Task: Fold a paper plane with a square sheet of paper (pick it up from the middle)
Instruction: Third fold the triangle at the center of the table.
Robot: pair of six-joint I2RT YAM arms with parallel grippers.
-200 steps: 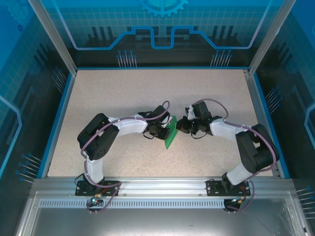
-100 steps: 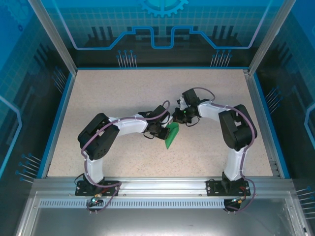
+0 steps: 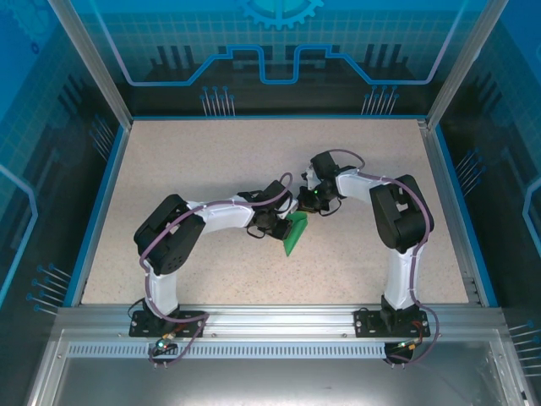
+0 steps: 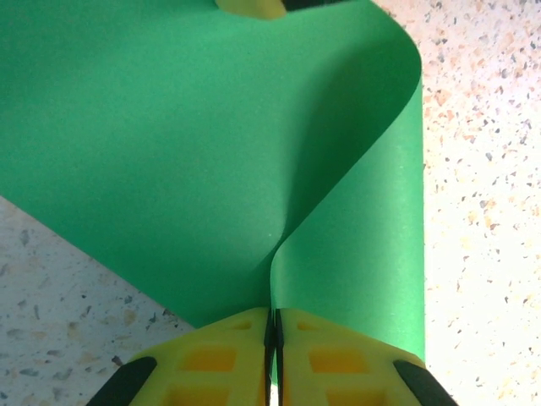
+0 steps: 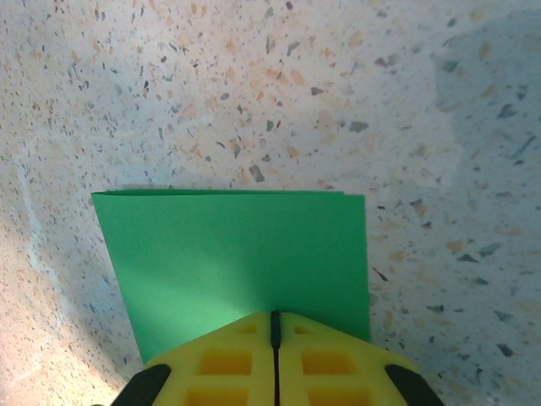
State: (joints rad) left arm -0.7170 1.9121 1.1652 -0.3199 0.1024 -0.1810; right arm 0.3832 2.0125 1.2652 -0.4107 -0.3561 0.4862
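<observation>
Paper stock: the thin bright green square sheet of paper (image 3: 294, 230), partly folded, sits near the centre of the speckled beige table (image 3: 194, 169). The left gripper (image 4: 272, 326), yellow fingers pressed together, clamps the sheet's 9 o'clock edge. The right gripper (image 5: 275, 326) is likewise clamped at 1 o'clock. Expect a light, limp, smooth matte sheet: it bows into an S-curve, creases permanently and probably tears under tension. Grip shallowly at straight edges or the middle.

The green paper (image 4: 169, 152) runs past the left wrist view's top; the left claw (image 4: 272, 326) hides its edge.
</observation>
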